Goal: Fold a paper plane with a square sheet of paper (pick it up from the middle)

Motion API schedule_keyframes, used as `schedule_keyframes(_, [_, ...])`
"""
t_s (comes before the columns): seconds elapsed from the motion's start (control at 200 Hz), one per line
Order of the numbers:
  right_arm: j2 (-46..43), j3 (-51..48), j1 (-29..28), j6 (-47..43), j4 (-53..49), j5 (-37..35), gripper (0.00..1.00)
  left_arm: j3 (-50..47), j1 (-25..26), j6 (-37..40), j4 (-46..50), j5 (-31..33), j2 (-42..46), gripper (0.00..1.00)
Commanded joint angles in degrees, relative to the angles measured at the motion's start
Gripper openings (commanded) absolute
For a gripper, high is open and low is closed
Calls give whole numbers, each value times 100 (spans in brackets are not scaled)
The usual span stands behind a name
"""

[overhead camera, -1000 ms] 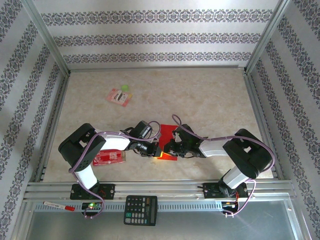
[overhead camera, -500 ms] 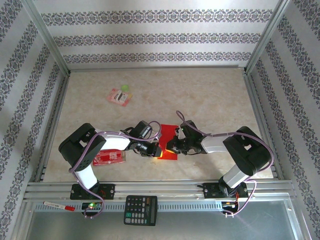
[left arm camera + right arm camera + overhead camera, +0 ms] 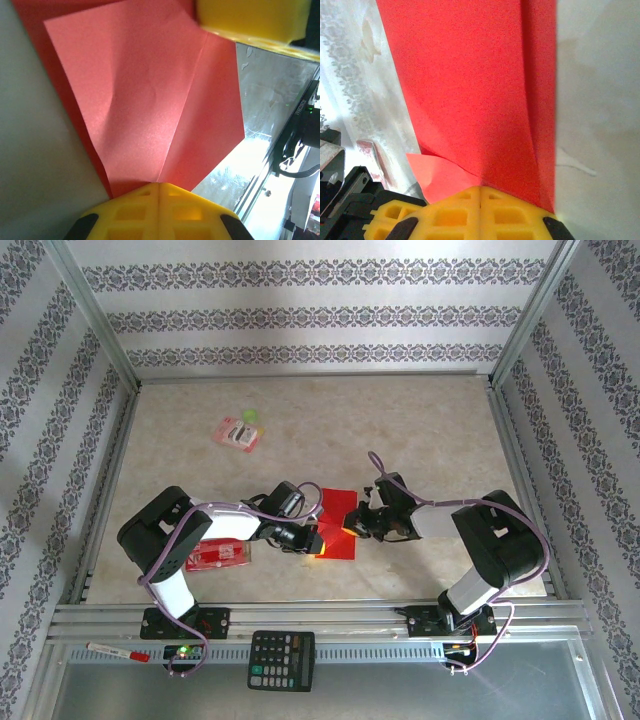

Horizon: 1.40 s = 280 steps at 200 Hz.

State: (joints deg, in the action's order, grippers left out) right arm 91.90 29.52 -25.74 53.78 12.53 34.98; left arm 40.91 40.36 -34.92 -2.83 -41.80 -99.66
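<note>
The square sheet of paper, plain bright red, lies partly folded on the table between the two arms. In the left wrist view the paper shows a lighter folded flap with a straight crease running down to my left gripper, which is shut on the sheet's edge. From the opposite side my right gripper slides shut over the paper, which rises away from it in a fold. From above, the left gripper is at the sheet's edge and the right gripper is over the sheet a short way off.
A red packet with white print lies under the left arm. A pink packet with a green piece sits at the back left. A calculator and a pen rest on the front rail. Metal frame rails edge the table.
The right arm's wrist has swung right and a little toward the back while its gripper stays shut, sliding over the paper. The left arm has held still.
</note>
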Motion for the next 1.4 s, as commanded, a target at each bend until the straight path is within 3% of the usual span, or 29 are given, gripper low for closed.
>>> schedule_keyframes(0.0, [72,-130,428,-90,-541,-1541,5,-360,-54,233,1292,970,-423,0])
schedule_keyframes(0.215, [-117,-89,698,-79,-627,-1793,4,-324,-49,240,1279,948,-430,0])
schedule_keyframes(0.39, [-607,211,810,-503,-847,-1369,6,-121,37,99,1146,753,-305,0])
schedule_keyframes(0.495, [-1196,300,565,-851,-1332,-1403,7,-8,128,-208,760,586,-119,0])
schedule_keyframes(0.67, [-1728,46,-169,-642,-1439,-1583,8,160,132,-659,256,441,250,14])
schedule_keyframes(0.909, [-1077,80,-754,-280,-517,-1259,7,250,130,-855,13,365,493,19])
schedule_keyframes(1.134, [-191,243,-777,-236,-13,-977,6,509,132,-833,-56,295,60,6])
schedule_keyframes(1.394, [61,-3,-644,-294,-10,-1025,6,545,89,-580,198,302,-242,2])
